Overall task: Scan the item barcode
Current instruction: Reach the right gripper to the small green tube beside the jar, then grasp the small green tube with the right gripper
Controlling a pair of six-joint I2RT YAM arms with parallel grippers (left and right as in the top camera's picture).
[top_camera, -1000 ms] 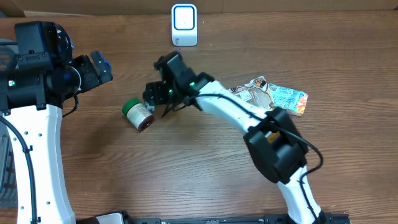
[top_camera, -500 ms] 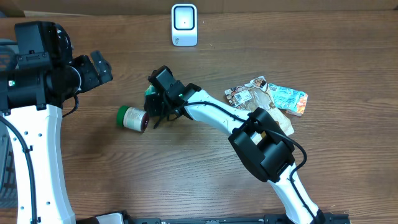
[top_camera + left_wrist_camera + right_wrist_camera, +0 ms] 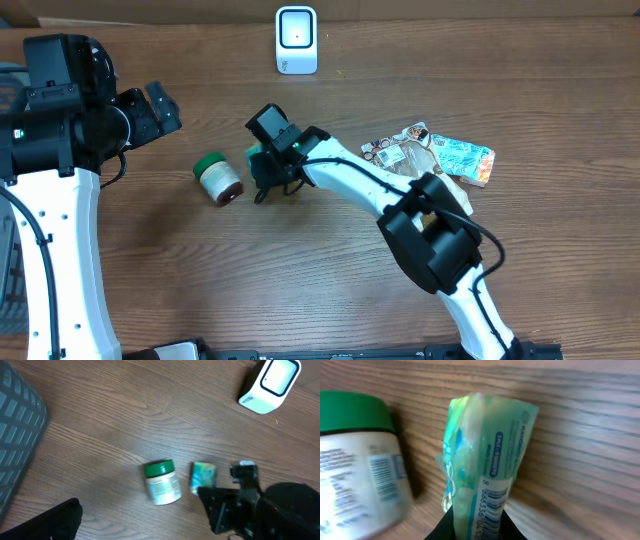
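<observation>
While the right gripper (image 3: 477, 527) pinches the teal packet (image 3: 485, 455) by its lower end, the green-lidded jar (image 3: 217, 178) lies loose just left of it.
Mid-counter (image 3: 300, 280); scanner (image 3: 296, 40) at the far edge, snack-packet pile (image 3: 440, 155) to the right. Left gripper (image 3: 160, 108) spread, well apart. The right arm hides most of the packet from overhead, and the jar label is blurred. Half a second ago the jar lay against the gripper, whose jaws were wider.

- The white left arm (image 3: 50, 250) stood at the left edge; its black left gripper (image 3: 160, 108) gaped wide, empty.
- The white right arm (image 3: 365, 180) extended toward centre; its right gripper (image 3: 258, 168) pinched a teal plastic packet (image 3: 485, 460).
</observation>
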